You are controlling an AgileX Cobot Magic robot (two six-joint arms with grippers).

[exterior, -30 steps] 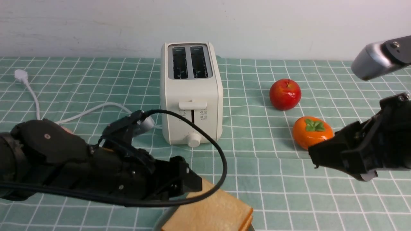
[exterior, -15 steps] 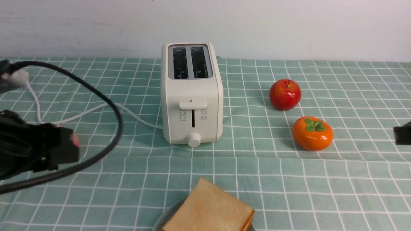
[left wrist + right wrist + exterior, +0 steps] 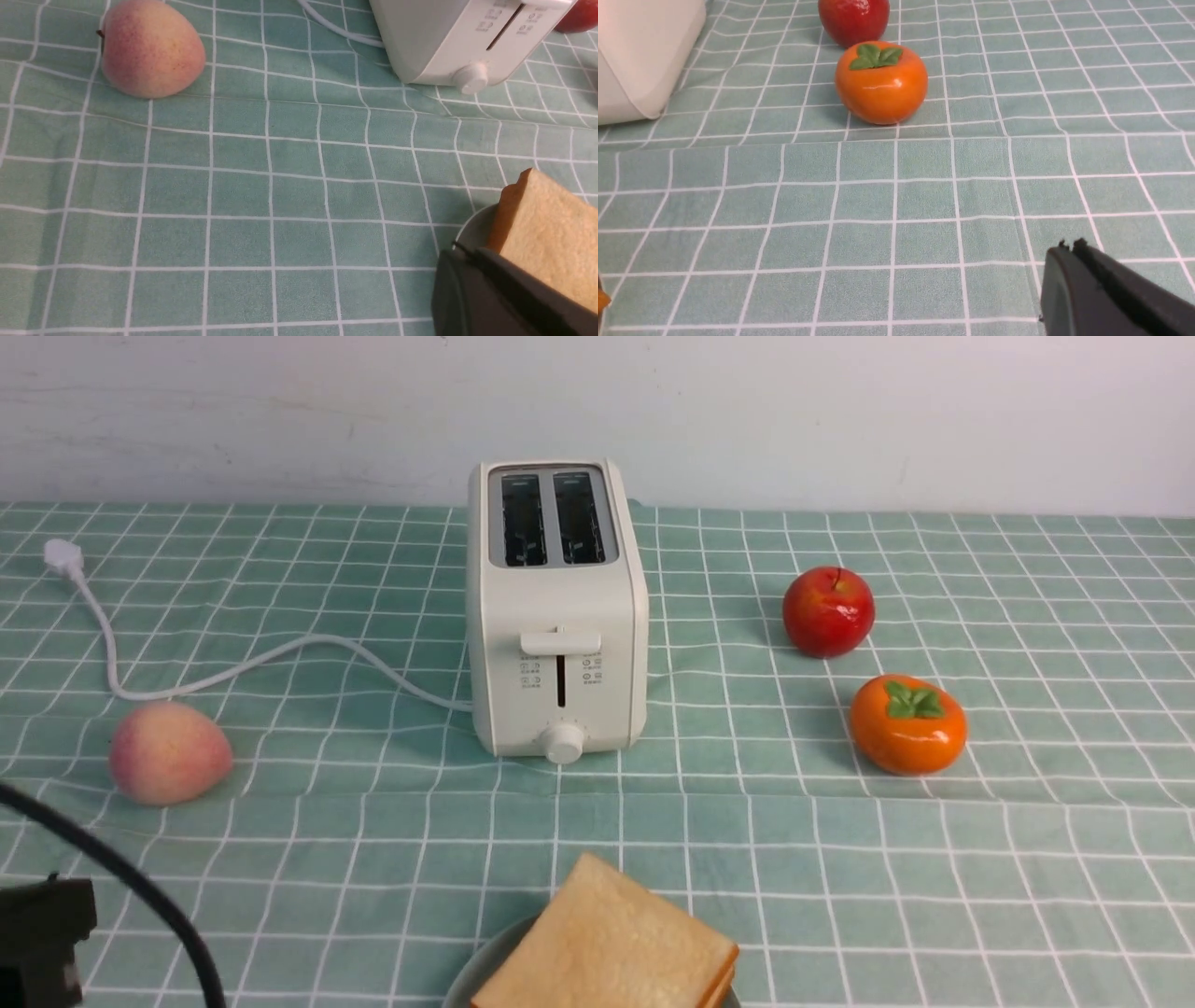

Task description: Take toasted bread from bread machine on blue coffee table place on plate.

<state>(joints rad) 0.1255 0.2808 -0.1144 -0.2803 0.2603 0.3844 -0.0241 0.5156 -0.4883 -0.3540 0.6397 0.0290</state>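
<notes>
The toasted bread (image 3: 611, 947) lies flat, stacked on the plate (image 3: 478, 976), at 6 o'clock from the toaster (image 3: 557, 616), whose slots look empty. From the left pincer (image 3: 467, 254), jaws together and empty, it is at 3 o'clock, near. The right pincer (image 3: 1069, 247), also closed and empty, seems farther.

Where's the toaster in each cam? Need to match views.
Front: toaster mid-table, whole, both slots empty.
Left wrist: toaster cropped at the frame edge, lower front only.
Right wrist: toaster only a cream corner at the frame edge.
Shared landmark: red apple, in all three views.
</notes>
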